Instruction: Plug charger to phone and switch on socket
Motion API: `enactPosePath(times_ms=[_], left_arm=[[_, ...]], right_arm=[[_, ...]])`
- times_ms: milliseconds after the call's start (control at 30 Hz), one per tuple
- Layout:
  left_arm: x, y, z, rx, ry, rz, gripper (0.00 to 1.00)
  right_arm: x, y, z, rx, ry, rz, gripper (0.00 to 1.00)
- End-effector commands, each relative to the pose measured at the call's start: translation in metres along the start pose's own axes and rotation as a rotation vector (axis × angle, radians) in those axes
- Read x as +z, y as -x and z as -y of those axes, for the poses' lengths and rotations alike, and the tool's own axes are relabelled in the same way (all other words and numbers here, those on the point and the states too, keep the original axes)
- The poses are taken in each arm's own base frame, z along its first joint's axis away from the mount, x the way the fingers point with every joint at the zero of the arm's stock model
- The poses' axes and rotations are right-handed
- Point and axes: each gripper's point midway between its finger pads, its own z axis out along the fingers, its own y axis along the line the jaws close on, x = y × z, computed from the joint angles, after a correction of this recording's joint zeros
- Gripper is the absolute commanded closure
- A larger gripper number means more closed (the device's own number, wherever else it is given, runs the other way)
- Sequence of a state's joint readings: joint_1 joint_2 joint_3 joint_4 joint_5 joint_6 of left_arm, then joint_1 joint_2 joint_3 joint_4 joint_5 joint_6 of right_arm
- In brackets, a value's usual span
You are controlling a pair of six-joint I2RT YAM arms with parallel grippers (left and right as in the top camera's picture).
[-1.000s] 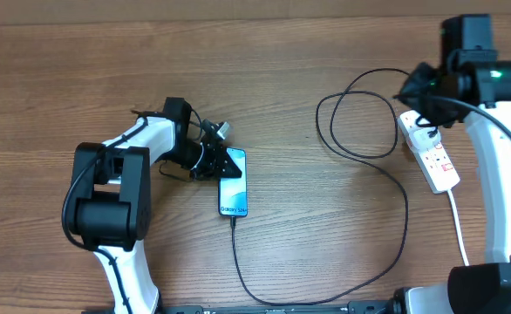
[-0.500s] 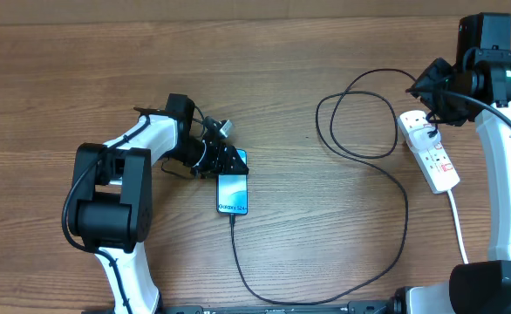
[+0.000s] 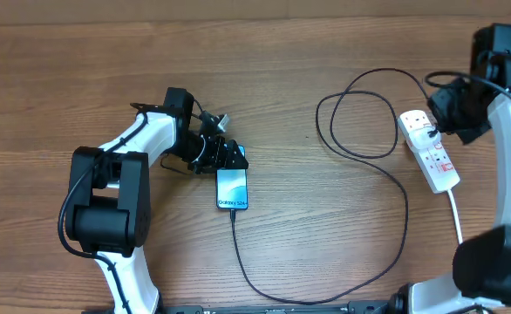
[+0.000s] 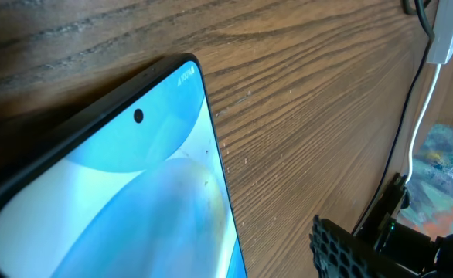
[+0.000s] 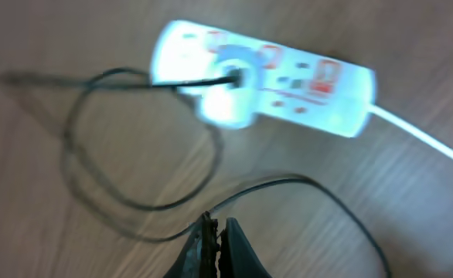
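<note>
the right gripper [image 5: 215, 238] is pinched shut with nothing in it. it hangs near the socket [image 5: 288, 81] and does not touch it. the socket lies on the right side of the desk [image 3: 308, 52]. it is light and may slide. its red switches [image 5: 325, 77] look small and stiff, so i think a push straight down with the shut tip fits best. the left gripper [image 3: 229, 159] has its jaws apart and holds nothing. it is right at the top end of the phone [image 3: 232, 188]. the phone is smooth, slippery glass, so take it by its long edges. the charger [image 3: 404, 209] is thin and floppy. its tip sits in the phone's bottom end.
</note>
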State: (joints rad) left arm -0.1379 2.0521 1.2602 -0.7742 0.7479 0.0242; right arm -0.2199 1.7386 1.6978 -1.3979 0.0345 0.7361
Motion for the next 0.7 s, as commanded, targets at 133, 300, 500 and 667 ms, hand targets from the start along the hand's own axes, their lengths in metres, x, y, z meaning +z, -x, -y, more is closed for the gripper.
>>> enactPosePath(times_ms=[133,300,500,667], left_arm=[[0.012,-0.021,-0.069,-0.062,0.283,-0.076,0.24],[0.012,-0.021,-0.069,-0.062,0.285,-0.076,0.22],[0.012,-0.021,-0.070,-0.062,0.291,-0.076,0.17],[0.008,-0.022,-0.082,-0.113,0.366,-0.073,0.14]], right_arm=[[0.047,0.017,0.028,-0.002,-0.054,-0.164,0.96],[0.068,0.021,0.039,-0.034,-0.066,-0.232,0.96],[0.084,0.022,0.034,-0.098,-0.042,-0.264,0.96],[0.100,0.022,0.034,-0.098,-0.058,-0.288,0.96]])
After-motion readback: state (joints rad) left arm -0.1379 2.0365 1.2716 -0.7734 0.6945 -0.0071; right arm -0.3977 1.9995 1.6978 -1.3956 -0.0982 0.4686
